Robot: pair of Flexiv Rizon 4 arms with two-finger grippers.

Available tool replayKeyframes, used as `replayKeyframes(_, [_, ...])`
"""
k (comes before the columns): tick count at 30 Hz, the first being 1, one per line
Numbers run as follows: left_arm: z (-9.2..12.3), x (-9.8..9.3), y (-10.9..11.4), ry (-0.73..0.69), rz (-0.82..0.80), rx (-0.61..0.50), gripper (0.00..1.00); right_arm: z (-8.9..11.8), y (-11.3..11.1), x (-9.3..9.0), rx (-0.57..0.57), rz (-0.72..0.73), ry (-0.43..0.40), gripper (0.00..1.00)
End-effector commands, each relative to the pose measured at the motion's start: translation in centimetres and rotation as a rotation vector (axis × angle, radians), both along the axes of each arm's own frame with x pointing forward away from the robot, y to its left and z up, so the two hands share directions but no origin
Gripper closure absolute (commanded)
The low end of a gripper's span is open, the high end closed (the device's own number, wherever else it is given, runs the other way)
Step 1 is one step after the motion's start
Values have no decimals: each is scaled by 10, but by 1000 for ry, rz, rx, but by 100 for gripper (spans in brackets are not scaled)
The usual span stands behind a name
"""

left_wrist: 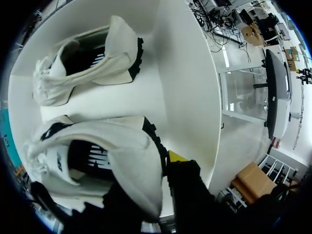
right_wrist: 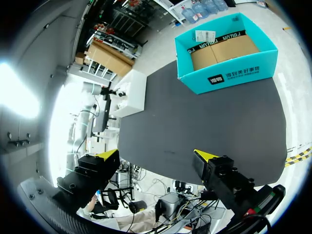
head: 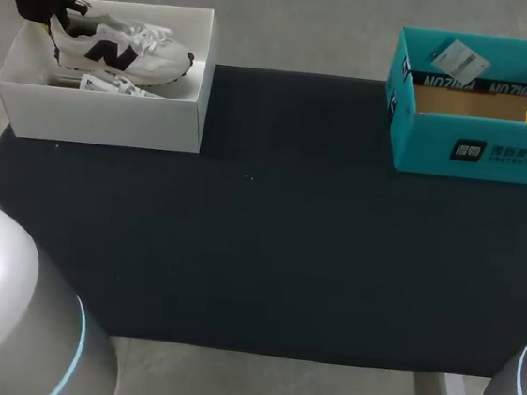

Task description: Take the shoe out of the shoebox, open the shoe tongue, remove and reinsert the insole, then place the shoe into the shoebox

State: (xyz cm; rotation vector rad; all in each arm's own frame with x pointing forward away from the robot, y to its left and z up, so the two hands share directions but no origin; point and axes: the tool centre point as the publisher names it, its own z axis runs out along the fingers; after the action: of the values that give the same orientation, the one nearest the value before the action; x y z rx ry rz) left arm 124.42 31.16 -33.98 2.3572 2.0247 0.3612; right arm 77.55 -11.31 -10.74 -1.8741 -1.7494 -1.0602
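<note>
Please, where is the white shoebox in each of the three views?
Head view: white shoebox at the view's upper left.
Left wrist view: its white walls surround the shoes.
Right wrist view: small, at the black mat's corner, away from the teal box.
Shared landmark: the teal box, in head and right wrist views.

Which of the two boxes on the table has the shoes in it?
The white shoebox, on my left: both shoes lie inside it. The teal box on my right holds no shoe.
</note>
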Motion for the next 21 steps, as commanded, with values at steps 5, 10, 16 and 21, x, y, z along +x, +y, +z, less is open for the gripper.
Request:
replayKeyframes(5, [-26, 13, 1, 66, 8, -4, 100, 0, 0, 0, -3, -2, 1, 0])
replayKeyframes(10, [-44, 12, 2, 116, -3, -6, 100, 0, 0, 0, -3, -2, 1, 0])
replayKeyframes(16, [-56, 6, 4, 159, -6, 4, 100, 0, 0, 0, -3, -2, 1, 0])
replayKeyframes(21, [-58, 4, 4, 174, -7, 2, 10, 0, 0, 0, -3, -2, 1, 0])
